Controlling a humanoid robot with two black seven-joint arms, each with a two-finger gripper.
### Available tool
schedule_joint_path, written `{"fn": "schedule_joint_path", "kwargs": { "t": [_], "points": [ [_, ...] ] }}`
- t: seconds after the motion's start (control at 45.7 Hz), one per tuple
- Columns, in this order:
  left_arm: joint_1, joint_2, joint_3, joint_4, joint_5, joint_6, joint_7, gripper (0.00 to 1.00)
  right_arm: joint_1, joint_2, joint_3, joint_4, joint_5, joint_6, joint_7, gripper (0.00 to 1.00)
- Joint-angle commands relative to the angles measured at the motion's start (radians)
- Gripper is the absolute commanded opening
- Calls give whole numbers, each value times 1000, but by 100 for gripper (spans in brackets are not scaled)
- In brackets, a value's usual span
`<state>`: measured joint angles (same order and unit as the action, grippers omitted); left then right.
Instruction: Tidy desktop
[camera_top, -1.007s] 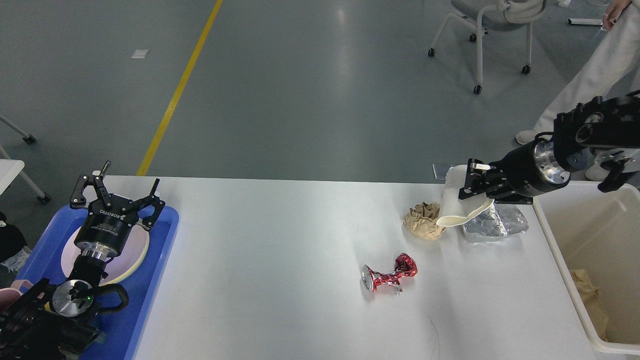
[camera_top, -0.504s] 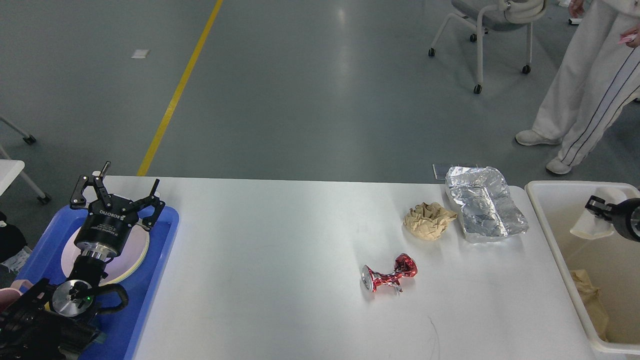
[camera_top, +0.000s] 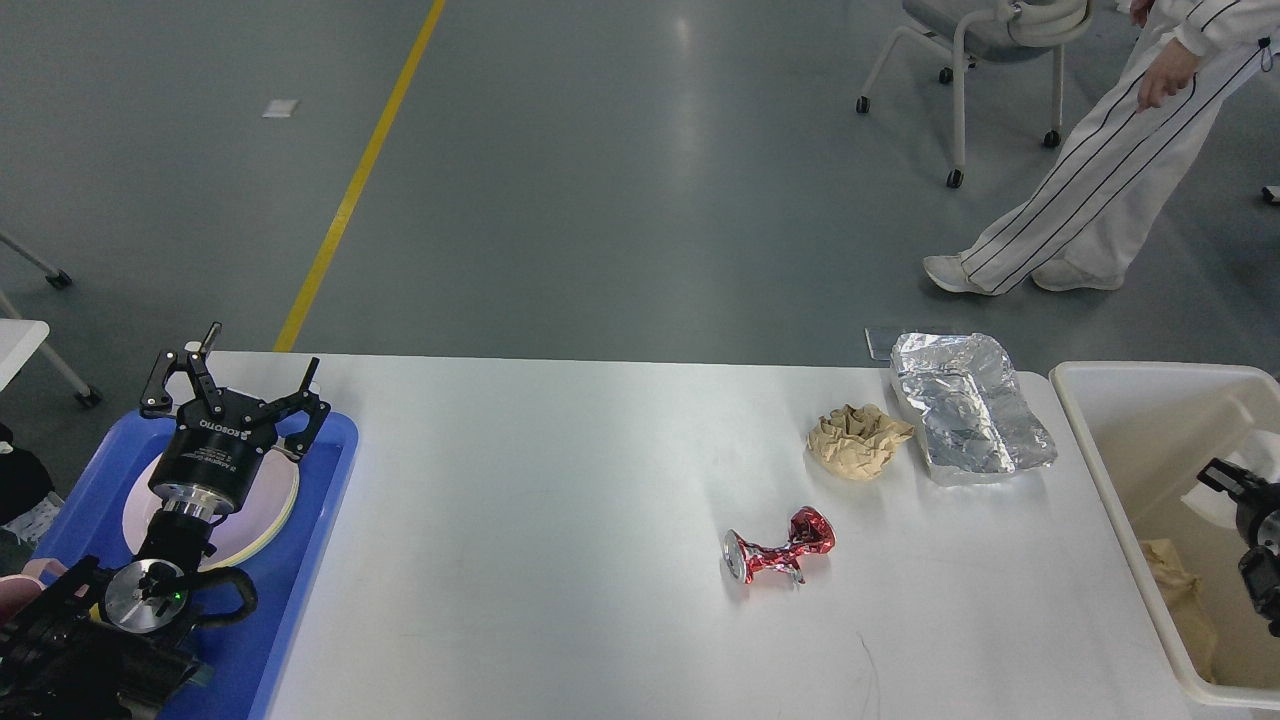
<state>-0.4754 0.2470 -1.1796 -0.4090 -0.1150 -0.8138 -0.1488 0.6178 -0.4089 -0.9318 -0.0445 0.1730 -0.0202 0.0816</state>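
The white desktop (camera_top: 560, 500) carries a crushed red can (camera_top: 780, 555) near the middle, a crumpled brown paper ball (camera_top: 858, 440) and a crumpled foil tray (camera_top: 970, 405) at the back right. My left gripper (camera_top: 238, 378) is open and empty above the blue tray (camera_top: 335, 470) at the left edge. My right gripper (camera_top: 1225, 478) shows only at the right edge, low inside the cream bin (camera_top: 1085, 420). A white crumpled item (camera_top: 1260, 447) lies right by it; the dark fingers cannot be told apart.
The blue tray holds a pale round plate (camera_top: 270, 510) under my left arm. A brown paper piece (camera_top: 1180, 590) lies in the bin. A person (camera_top: 1090, 190) walks behind the table, near a wheeled chair (camera_top: 960, 60). A yellow floor line (camera_top: 350, 190) runs beyond.
My right arm carried the white crumpled item from above the foil tray to the right and down into the bin. The person behind stepped left. My left arm has not moved.
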Motion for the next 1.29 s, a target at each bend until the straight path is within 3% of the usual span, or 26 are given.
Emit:
{"fn": "schedule_joint_path", "kwargs": {
  "t": [0.0, 0.241, 0.263, 0.285, 0.307, 0.35, 0.963, 1.139, 1.27],
  "points": [
    [0, 0, 0, 1, 0, -1, 0, 98, -3, 4, 10, -3, 10, -9, 0, 0],
    [0, 0, 0, 1, 0, -1, 0, 98, -3, 4, 10, -2, 10, 5, 0, 0],
    [0, 0, 0, 1, 0, 1, 0, 98, -3, 4, 10, 0, 10, 8, 0, 40],
    [0, 0, 0, -1, 0, -1, 0, 98, -3, 5, 10, 0, 10, 8, 0, 99],
    [0, 0, 0, -1, 0, -1, 0, 98, -4, 5, 7, 0, 8, 8, 1, 96],
    [0, 0, 0, -1, 0, 1, 0, 98, -7, 7, 11, 0, 8, 9, 1, 100],
    [0, 0, 0, 1, 0, -1, 0, 98, 14, 24, 13, -2, 10, 8, 1, 100],
    [0, 0, 0, -1, 0, 1, 0, 98, 97, 24, 15, 23, 10, 11, 1, 100],
    [0, 0, 0, -1, 0, -1, 0, 98, 259, 24, 19, 148, 8, 11, 6, 100]
  ]
}}
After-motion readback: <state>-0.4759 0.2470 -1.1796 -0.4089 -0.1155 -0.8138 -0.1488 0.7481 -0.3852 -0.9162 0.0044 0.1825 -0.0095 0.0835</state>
